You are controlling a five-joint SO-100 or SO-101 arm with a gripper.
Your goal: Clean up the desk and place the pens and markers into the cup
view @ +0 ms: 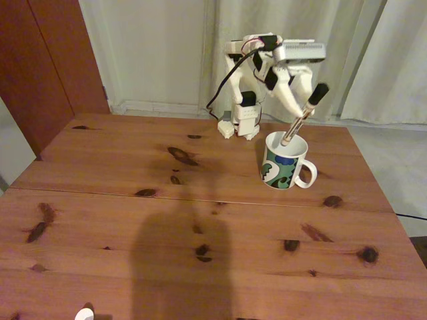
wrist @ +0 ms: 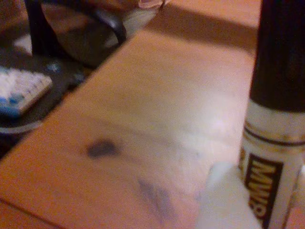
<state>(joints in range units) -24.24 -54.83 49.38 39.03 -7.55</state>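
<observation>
Hanging above the cup [view: 285, 162] on the surface [view: 133, 220], the hand [view: 298, 115] is seen closed around the tilted marker [view: 303, 115], whose lower end dips inside.

Marker [view: 301, 120] lower end visible inside the cup [view: 283, 162]. Wrist view blurred: marker [wrist: 275, 124] cut off by the top and bottom edges, print partly legible. White object [view: 85, 314] cropped at table's [view: 133, 220] near edge, unidentifiable.

Pale curtains [view: 373, 60] hang behind, and a dark red-brown wooden panel [view: 47, 60] stands at the fixed view's left. In the wrist view, off the left edge, there's a white-and-blue keyboard [wrist: 19, 90] beside a black chair base [wrist: 71, 28].
</observation>
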